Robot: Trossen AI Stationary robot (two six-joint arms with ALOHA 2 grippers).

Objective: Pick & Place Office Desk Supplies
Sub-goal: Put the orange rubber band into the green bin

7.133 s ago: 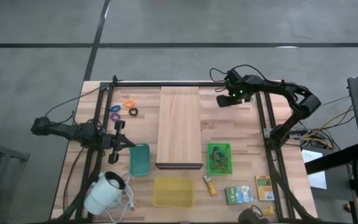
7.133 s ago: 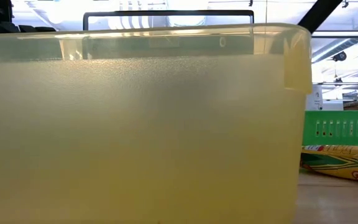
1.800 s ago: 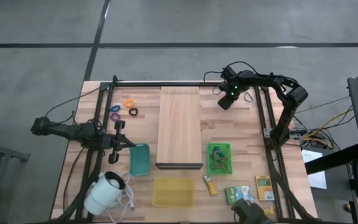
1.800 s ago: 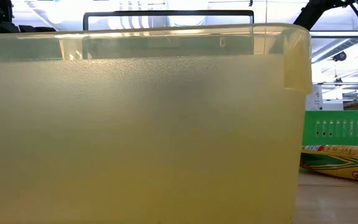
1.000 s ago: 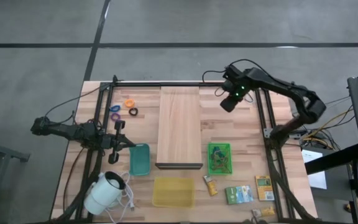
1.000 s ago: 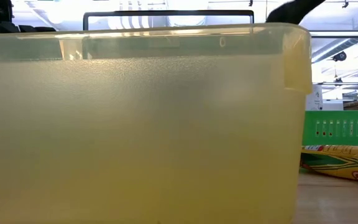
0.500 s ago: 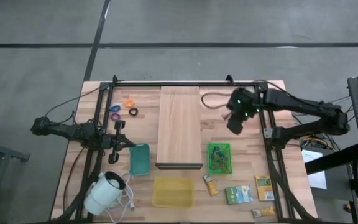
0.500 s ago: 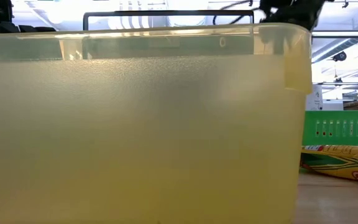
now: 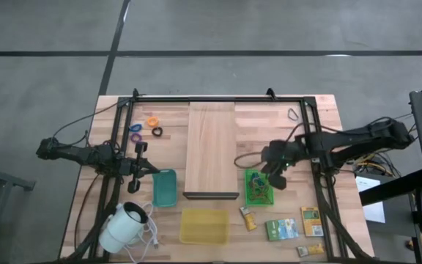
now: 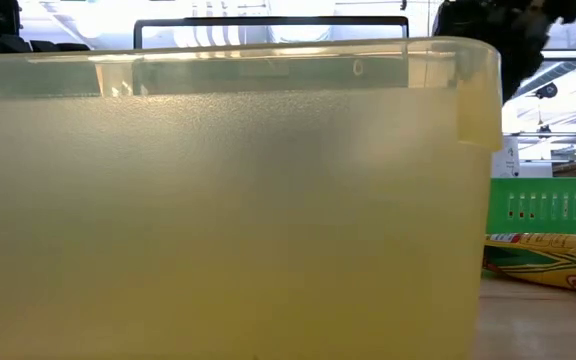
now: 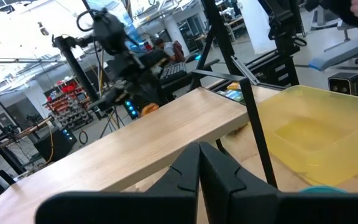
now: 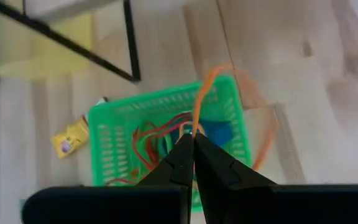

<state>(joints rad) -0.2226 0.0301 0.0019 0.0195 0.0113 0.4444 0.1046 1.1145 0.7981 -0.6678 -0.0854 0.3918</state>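
My right gripper hovers over the green basket, shut on a thin orange rubber band. In the right wrist view the basket holds red and green bands and something blue. Orange, purple and black rings lie on the table at the far left. Yellow-green packets lie near the front right. My left gripper waits shut and level at the table's left, touching nothing. My right gripper pinches one spot of the orange band's loop between its two fingertips. The fingers slant down from the table's right side. The rest of the loop stands out beyond the fingers, clear of the table, above the basket's far left corner.
A long wooden board lies down the table's middle. A teal tray and a yellow bin sit near its front end; the bin's wall fills the low view. A white corded device stands front left. Another band lies far right.
My right gripper has swung from the far right part of the table toward the near edge, coming over the green basket while tipping further downward and rolling. It has closed on the orange band, which travelled with it, clear of the table.
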